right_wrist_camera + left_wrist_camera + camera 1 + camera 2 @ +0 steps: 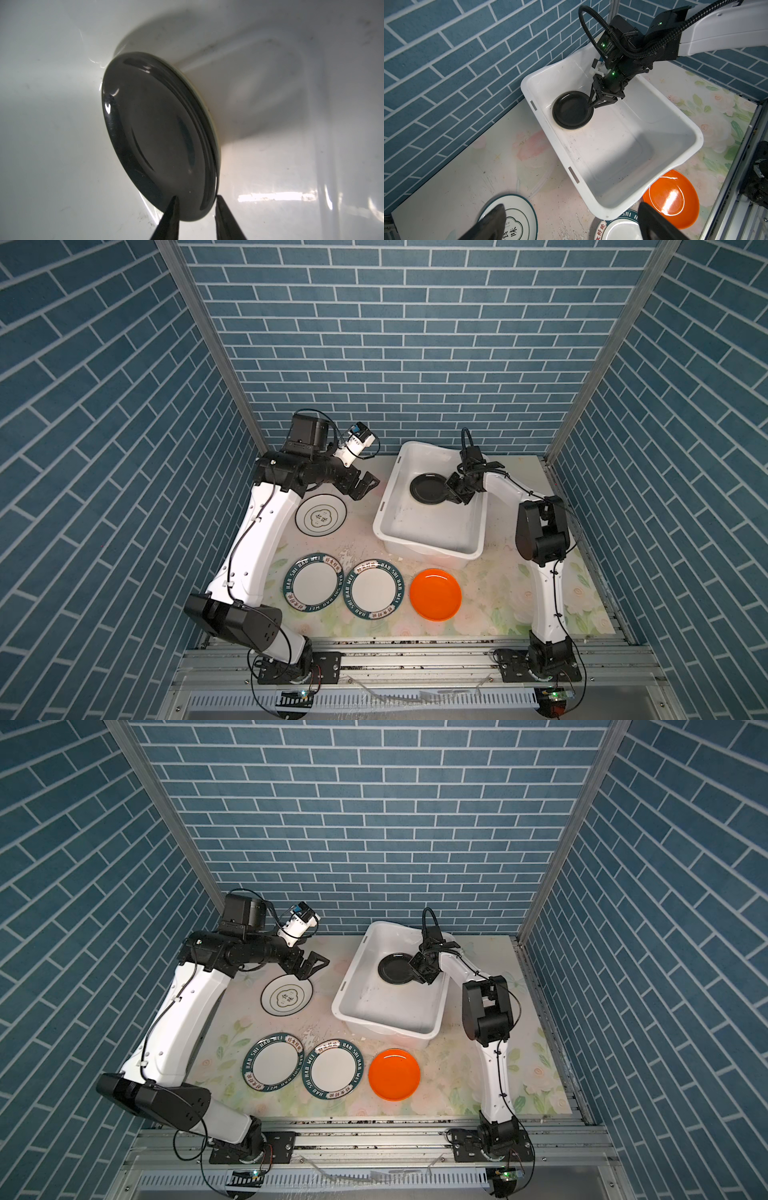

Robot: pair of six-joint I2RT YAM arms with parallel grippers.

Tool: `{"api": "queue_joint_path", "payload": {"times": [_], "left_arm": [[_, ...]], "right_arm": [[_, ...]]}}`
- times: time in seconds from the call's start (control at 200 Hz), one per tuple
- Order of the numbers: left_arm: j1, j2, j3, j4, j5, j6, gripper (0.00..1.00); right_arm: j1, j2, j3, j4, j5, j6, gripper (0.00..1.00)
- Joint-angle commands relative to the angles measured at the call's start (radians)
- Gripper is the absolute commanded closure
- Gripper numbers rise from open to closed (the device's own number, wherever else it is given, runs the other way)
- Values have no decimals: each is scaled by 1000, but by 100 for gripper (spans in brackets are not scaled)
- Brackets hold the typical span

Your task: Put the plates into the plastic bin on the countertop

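Note:
In both top views the white plastic bin sits at the back of the flowered countertop. A black plate lies in the bin on a cream-yellow plate. My right gripper is inside the bin, open, its jaws a little apart astride the black plate's rim. My left gripper hangs wide open and empty above a black-rimmed white plate. Two green-rimmed plates and an orange plate lie in front.
Blue brick walls close in the back and both sides. The bin stands askew, and its near corner overhangs the orange plate in the left wrist view. Metal rails with the arm bases run along the front edge.

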Motion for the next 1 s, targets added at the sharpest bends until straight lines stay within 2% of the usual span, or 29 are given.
{"api": "queue_joint_path", "payload": {"times": [0.0,0.43,0.995], "left_arm": [[-6,-8,-1,12,17,-2,0],[-6,-14,0,8,14,-2,0],[-6,-28,-16,5,4,-4,1]], "right_arm": [[5,-24,42,-53,4,-32,69],[5,13,53,-71,8,-21,68],[8,108,172,-155,5,-42,68]]}}
